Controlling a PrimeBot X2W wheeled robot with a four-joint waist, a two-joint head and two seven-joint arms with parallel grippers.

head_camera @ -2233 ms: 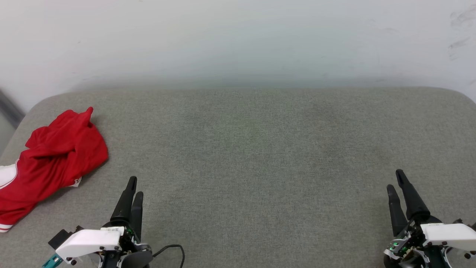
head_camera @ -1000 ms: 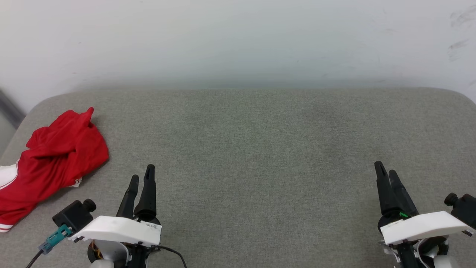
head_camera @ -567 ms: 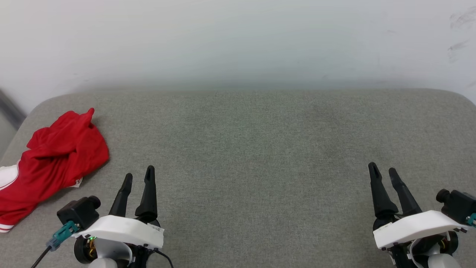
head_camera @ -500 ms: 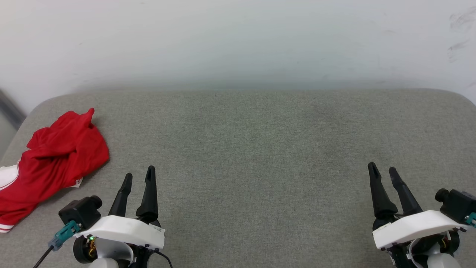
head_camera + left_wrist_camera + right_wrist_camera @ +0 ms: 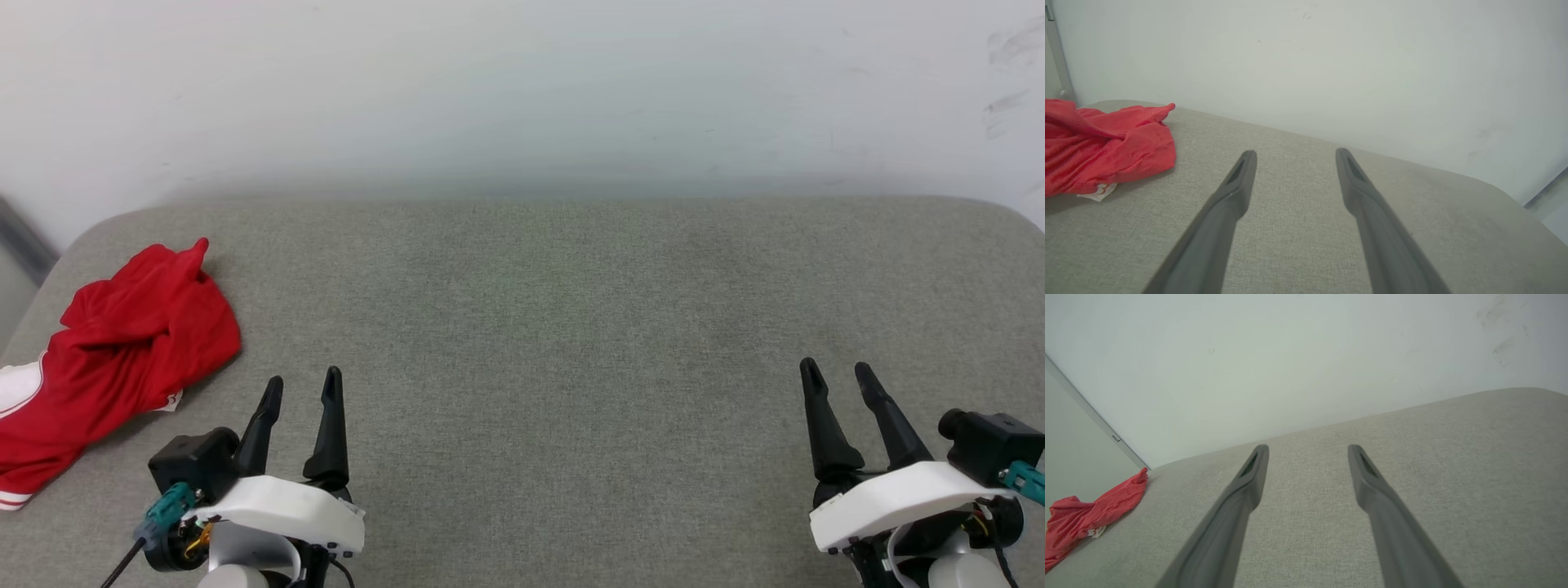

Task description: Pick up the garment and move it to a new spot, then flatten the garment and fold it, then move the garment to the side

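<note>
Surface: grey woven pad (image 5: 571,367) with rounded far corners, set against a pale wall.

Nearest, head view: left gripper (image 5: 303,377) at lower left and right gripper (image 5: 835,366) at lower right. Both are over the near part of the pad, with fingers pointing toward the wall. Each wrist carries a white shell and a black camera block (image 5: 196,461) on its outer side. A teal connector (image 5: 167,502) with a dark cable sits by the left block.

Left gripper: jaws spread. In the left wrist view the two dark fingers (image 5: 1237,192) stand apart, with bare pad showing through the gap. Nothing held.

Right gripper: jaws likewise parted, with grey fabric between the fingers in the right wrist view. Nothing held. Neither pair of tips touches the pad.

Garment (image 5: 122,351): a crumpled heap on the left end of the pad, to the left of the left gripper and a little beyond it, not touching it.
- Mostly red, with a white patch at the picture's left edge, where the heap is cut off.
- Red-and-white striped trim at its near end.
- A small white tag (image 5: 170,400) pokes out on the side nearest the left gripper.
- One red corner points toward the far side.
- Well apart from the right gripper; in the right wrist view it lies at the far lower left.

Farthest: wall (image 5: 522,90), plain off-white, with faint dark scuffs (image 5: 1008,49) at upper right.
</note>
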